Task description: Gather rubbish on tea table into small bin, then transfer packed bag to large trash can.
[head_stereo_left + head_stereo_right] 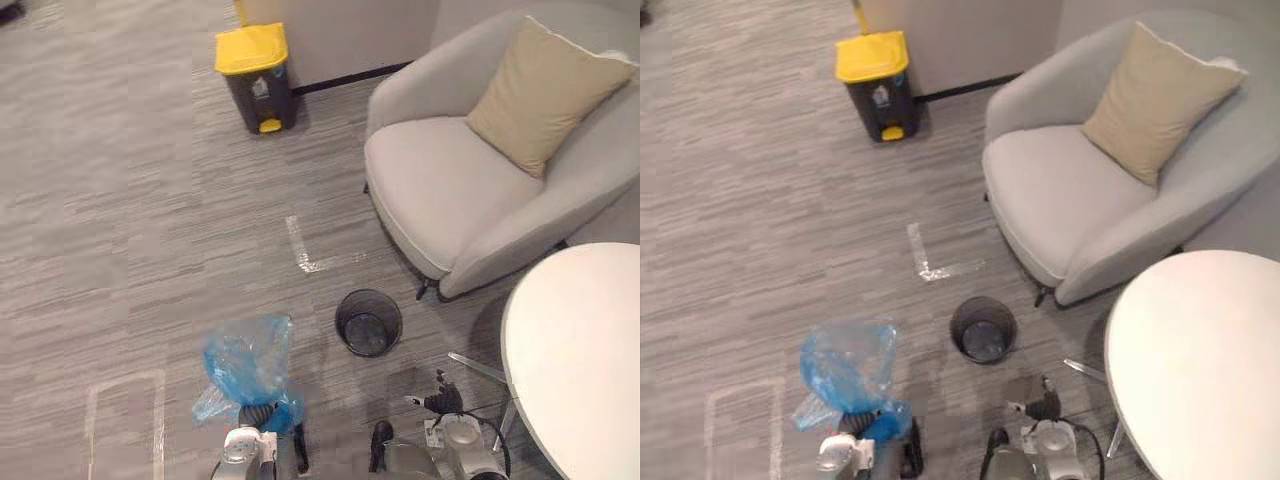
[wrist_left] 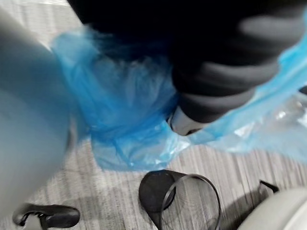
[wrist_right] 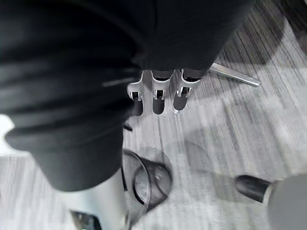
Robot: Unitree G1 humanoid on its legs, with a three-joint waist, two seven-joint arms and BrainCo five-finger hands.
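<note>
- Clamping the bunched plastic of the blue bag in the left hand, low over the near left of the floor, well apart from the tea table.
- Hanging the right hand empty near the tea table's left edge, with fingers straight and touching nothing.
- Leaving the small bin upright on the floor, just right of the bag, between bag and table edge.
- Looking across bare floor and an L-shaped tape mark to the large trash can, yellow lid down, far off by the wall.
- Bounded on the far right by an armchair with a beige cushion, near the small bin.
- Cut off at the right and near edges: the tea table.
- Too crumpled to read: the bag's contents.
- Too dark to read: the small bin's inside.
</note>
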